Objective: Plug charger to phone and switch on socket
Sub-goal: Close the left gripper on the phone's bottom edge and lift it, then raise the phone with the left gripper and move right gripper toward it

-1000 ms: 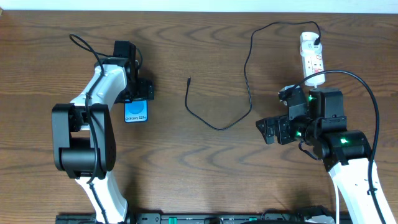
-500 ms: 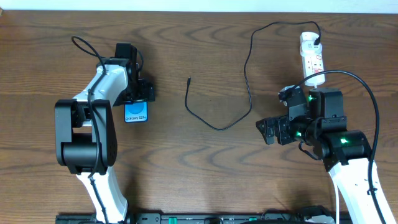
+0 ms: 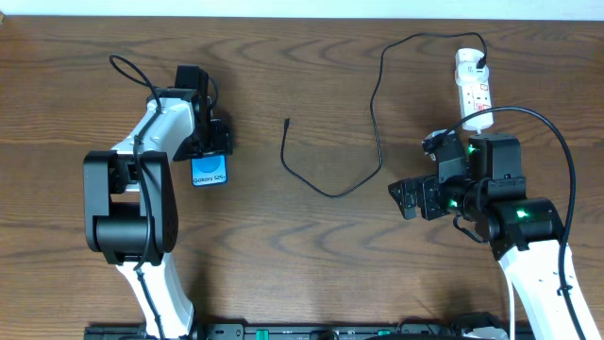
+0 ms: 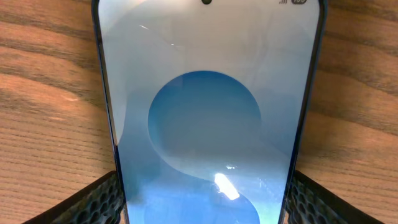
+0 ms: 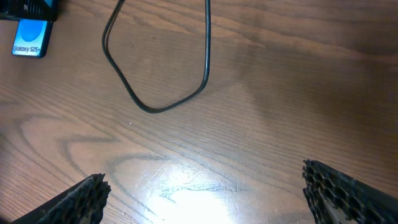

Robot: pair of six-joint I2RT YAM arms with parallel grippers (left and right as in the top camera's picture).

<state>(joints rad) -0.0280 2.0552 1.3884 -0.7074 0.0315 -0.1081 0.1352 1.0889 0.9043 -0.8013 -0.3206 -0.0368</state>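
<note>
The phone point(image 3: 209, 171) lies flat on the table at the left, its blue screen reading "Galaxy S25+"; it fills the left wrist view point(image 4: 208, 106). My left gripper point(image 3: 209, 148) has a finger against each long edge of the phone point(image 4: 205, 202) and is closing on it. The charger point(image 3: 376, 104), a thin black cable, runs from the socket point(image 3: 474, 90) at the far right, loops across the middle and ends in a small plug point(image 3: 287, 122). My right gripper point(image 3: 408, 199) is open and empty above bare wood point(image 5: 205, 193), right of the cable loop point(image 5: 155, 107).
The phone also shows small at the top left of the right wrist view point(image 5: 31, 38). The socket's thick white cord point(image 3: 479, 120) runs under the right arm. The table's far edge point(image 3: 302, 15) meets a pale wall.
The phone has shifted slightly to the right between my left gripper's fingers. The left arm's elbow has moved a little. The right arm and the cable have not moved.
</note>
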